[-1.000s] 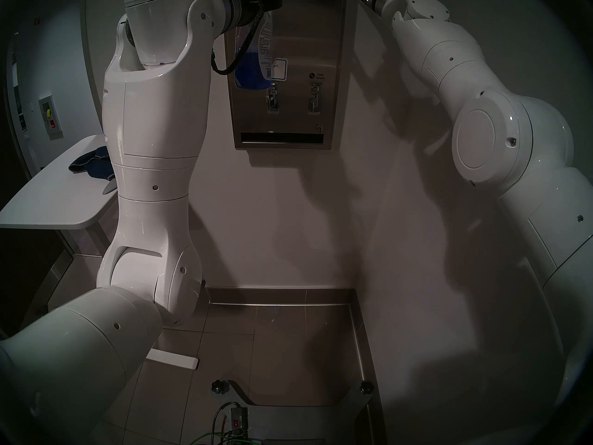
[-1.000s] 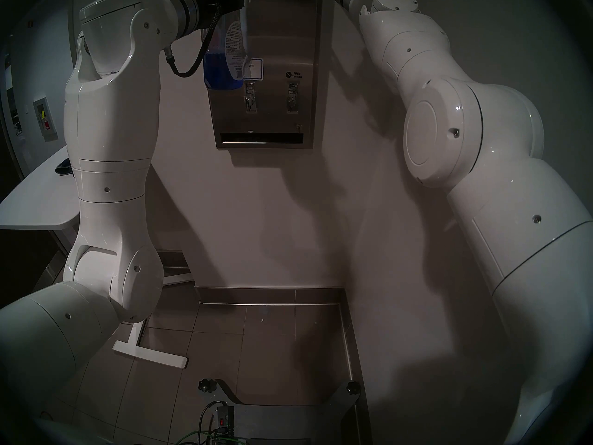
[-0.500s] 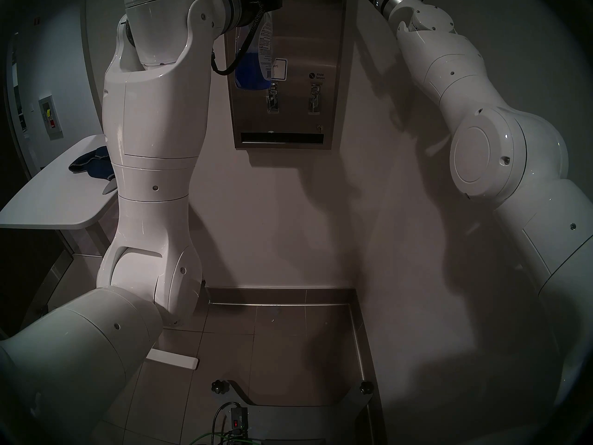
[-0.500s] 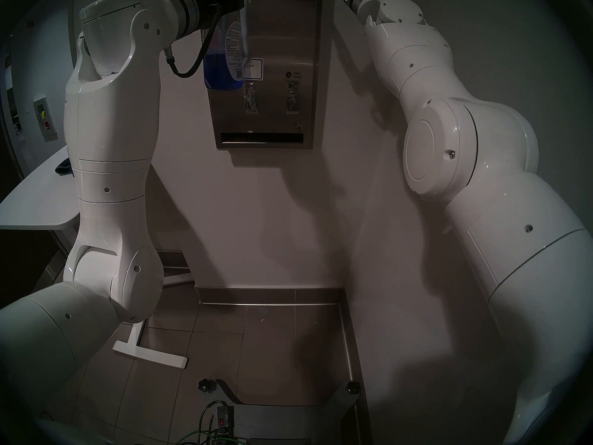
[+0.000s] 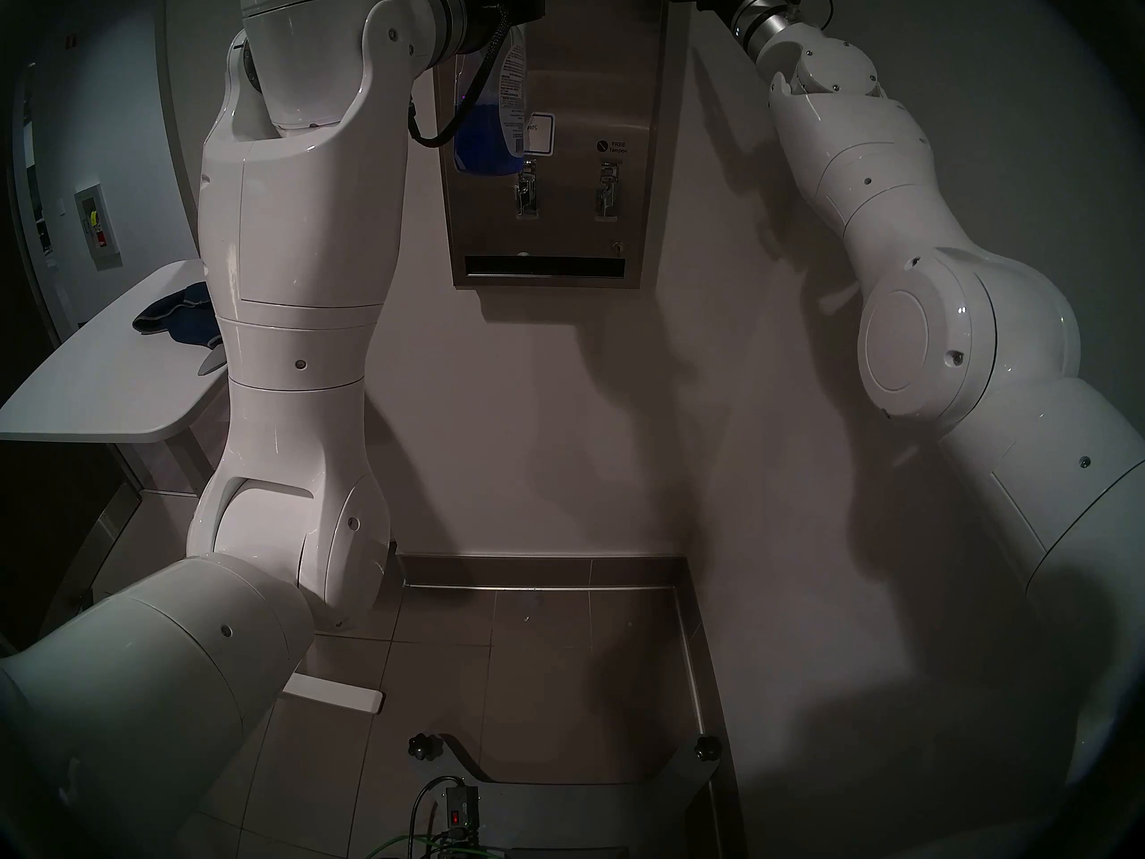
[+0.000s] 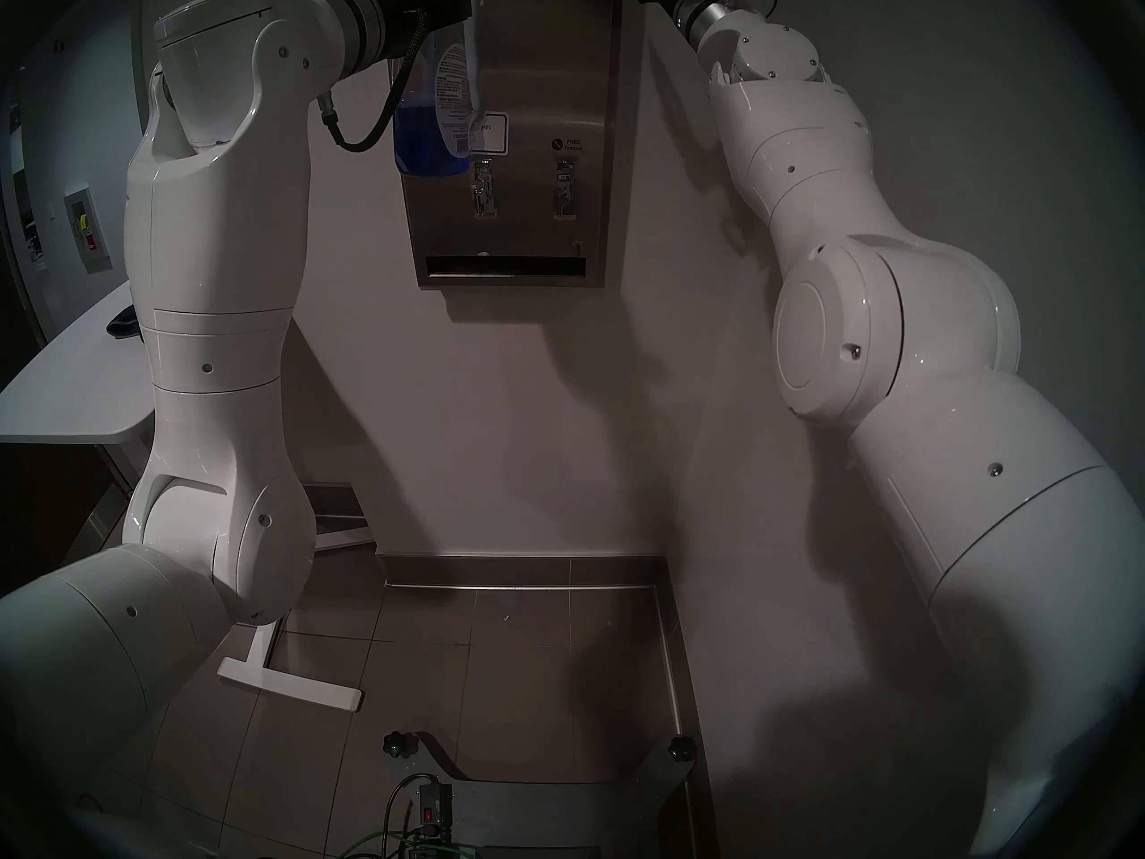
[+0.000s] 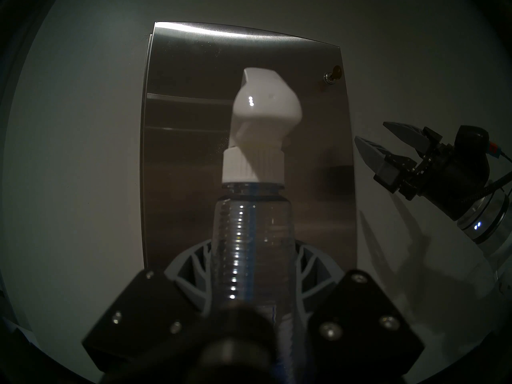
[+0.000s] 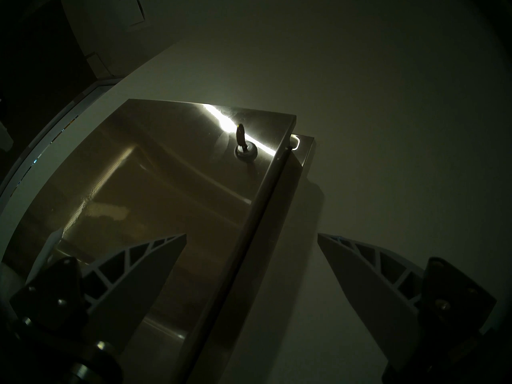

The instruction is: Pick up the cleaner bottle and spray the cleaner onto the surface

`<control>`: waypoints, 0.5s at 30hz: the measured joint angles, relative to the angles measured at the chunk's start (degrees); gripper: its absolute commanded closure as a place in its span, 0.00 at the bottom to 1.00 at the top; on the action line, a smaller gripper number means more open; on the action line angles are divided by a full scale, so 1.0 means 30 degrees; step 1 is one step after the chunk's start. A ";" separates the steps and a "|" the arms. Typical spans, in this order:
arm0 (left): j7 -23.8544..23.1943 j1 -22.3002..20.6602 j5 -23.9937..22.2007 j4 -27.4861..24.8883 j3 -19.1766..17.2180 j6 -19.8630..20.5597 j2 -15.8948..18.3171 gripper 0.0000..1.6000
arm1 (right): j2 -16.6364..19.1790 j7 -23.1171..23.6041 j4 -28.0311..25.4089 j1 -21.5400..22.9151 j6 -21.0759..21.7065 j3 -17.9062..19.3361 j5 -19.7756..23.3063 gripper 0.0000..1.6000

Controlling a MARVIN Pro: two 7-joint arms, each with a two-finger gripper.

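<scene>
The cleaner bottle [image 5: 489, 114] [image 6: 434, 108] hangs upright in front of the upper left of the stainless dispenser surface [image 5: 588, 95] [image 6: 545, 83]. Blue cleaner [image 5: 480, 142] fills its lower part. In the left wrist view my left gripper [image 7: 252, 264] is shut on the ribbed clear neck of the bottle [image 7: 249, 236]. The white trigger head [image 7: 266, 103] faces the steel surface [image 7: 180, 98]. My right gripper [image 8: 252, 236] [image 7: 371, 131] stands open and empty at the surface's upper right edge [image 8: 166, 181]. I see no foam streak on the steel.
A key [image 8: 240, 135] [image 7: 335, 71] sticks out of the lock near the dispenser's top right. Two lever knobs [image 5: 526, 188] [image 5: 607, 188] and a dark slot [image 5: 545, 266] sit lower down. A white table [image 5: 93, 399] with a dark blue cloth [image 5: 179, 318] stands at the left.
My right arm has swung: its elbow dropped and its wrist drew back to the right of the dispenser's top. The left arm and the bottle have stayed still.
</scene>
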 measured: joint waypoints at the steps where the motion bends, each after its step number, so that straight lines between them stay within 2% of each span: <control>1: 0.0001 0.0008 -0.0001 0.0000 0.0000 0.0000 0.0000 1.00 | 0.0005 -0.0054 -0.0176 -0.0196 -0.0018 0.0011 -0.0045 0.00; 15: 0.0005 0.0093 -0.0007 0.0001 0.0000 0.0000 -0.0003 1.00 | 0.0122 -0.0709 -0.2472 -0.2307 -0.0159 0.0334 -0.0409 0.00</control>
